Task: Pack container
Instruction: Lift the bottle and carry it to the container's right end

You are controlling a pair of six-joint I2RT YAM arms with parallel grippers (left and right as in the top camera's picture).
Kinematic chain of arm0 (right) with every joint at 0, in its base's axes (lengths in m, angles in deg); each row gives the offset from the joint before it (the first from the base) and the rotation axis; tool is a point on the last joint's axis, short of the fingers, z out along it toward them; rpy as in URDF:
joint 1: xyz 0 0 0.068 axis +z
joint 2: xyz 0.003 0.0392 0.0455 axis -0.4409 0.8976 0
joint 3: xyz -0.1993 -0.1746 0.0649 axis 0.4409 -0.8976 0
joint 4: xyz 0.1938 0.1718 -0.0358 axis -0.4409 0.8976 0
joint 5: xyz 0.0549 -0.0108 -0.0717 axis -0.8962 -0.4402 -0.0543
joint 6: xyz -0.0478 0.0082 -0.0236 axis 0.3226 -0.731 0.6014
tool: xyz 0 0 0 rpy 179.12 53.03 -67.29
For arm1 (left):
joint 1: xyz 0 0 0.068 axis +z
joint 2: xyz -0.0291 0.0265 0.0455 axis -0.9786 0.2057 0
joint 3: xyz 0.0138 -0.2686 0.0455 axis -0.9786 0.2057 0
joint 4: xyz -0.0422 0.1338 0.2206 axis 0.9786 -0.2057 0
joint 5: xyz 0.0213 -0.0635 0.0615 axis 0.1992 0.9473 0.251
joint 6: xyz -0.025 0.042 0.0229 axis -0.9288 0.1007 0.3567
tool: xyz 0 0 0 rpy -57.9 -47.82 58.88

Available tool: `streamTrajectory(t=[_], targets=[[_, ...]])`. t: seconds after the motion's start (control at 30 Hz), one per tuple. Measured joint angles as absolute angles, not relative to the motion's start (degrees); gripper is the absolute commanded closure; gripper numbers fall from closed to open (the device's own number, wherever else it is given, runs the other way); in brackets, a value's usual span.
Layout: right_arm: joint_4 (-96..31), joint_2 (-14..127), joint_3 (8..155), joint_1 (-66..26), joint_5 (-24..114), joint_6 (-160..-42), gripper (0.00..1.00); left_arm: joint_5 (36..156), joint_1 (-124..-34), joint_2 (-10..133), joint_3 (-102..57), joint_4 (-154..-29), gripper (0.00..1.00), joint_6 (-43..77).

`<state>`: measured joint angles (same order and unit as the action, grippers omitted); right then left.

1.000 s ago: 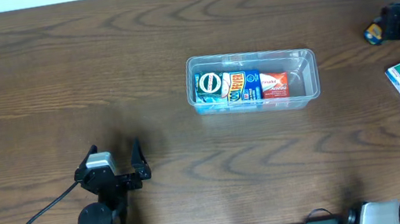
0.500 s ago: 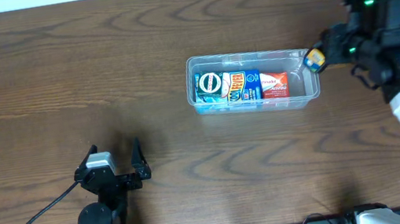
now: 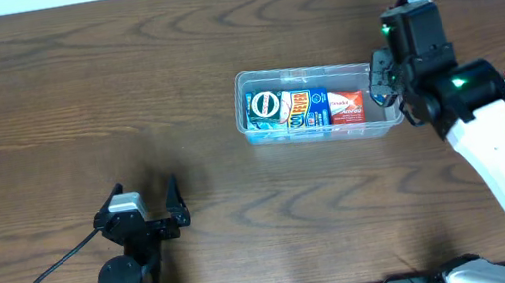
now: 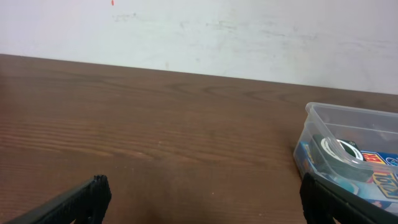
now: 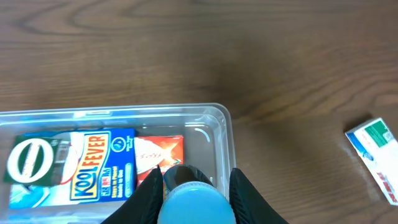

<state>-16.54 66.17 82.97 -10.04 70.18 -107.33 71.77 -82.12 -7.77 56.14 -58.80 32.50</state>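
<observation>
Hanging over the container's right end, right tool clamps a blue item; left tool gapes.

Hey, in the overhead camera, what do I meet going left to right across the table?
The left gripper, open → the container, holding in turn a white-ringed green pack, a Kool Fever box, a red and white packet → the right gripper, shut on a small blue item, over the container's right end.

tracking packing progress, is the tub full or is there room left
Partly full: packs fill the left and middle of the tub; its right end is bare.
</observation>
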Motion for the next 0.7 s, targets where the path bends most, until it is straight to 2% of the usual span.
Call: streamTrajectory(t=[0.7], targets=[[-17.66, 81.38, 82.97, -10.02, 73.37, -112.44, 0.81, 71.77, -82.12, -7.77, 56.14, -58.80, 0.02, 32.50]])
